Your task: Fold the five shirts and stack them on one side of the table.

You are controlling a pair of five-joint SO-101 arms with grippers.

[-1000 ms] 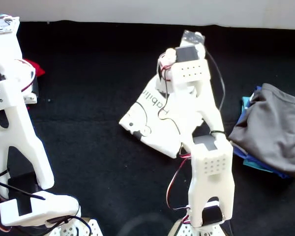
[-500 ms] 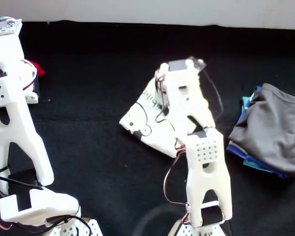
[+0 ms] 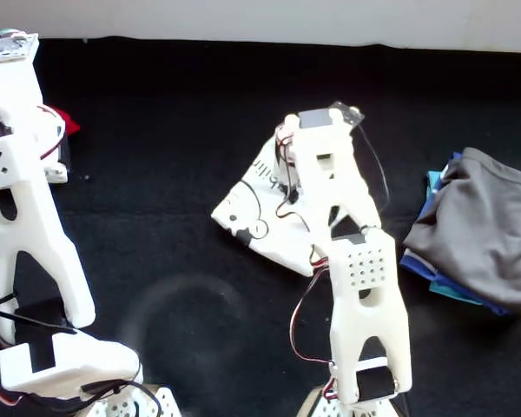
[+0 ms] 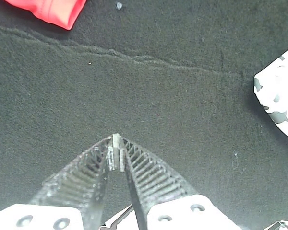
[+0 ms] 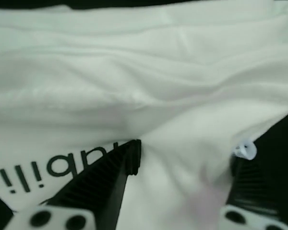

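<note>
A white shirt with black print [image 3: 256, 217] lies folded in the middle of the black table. The right arm [image 3: 326, 165] leans over its right side. In the right wrist view my right gripper [image 5: 187, 155] is open just above the white shirt [image 5: 144, 86], one finger [image 5: 129, 158] over the lettering. A grey shirt [image 3: 486, 221] tops a stack of blue shirts [image 3: 438, 278] at the right side. A red shirt [image 3: 65, 122] lies at the far left behind the left arm [image 3: 22, 200]. My left gripper [image 4: 116, 143] is shut and empty above bare cloth, apart from the red shirt [image 4: 50, 10].
The table is covered by a black cloth [image 3: 165, 261] with a faint crease [image 4: 134, 57]. A corner of the white shirt [image 4: 281, 96] shows in the left wrist view. Both arm bases [image 3: 365, 382] stand at the near edge.
The right arm has swung its wrist down and slightly left onto the white shirt, and is still moving. The left arm has barely moved.
</note>
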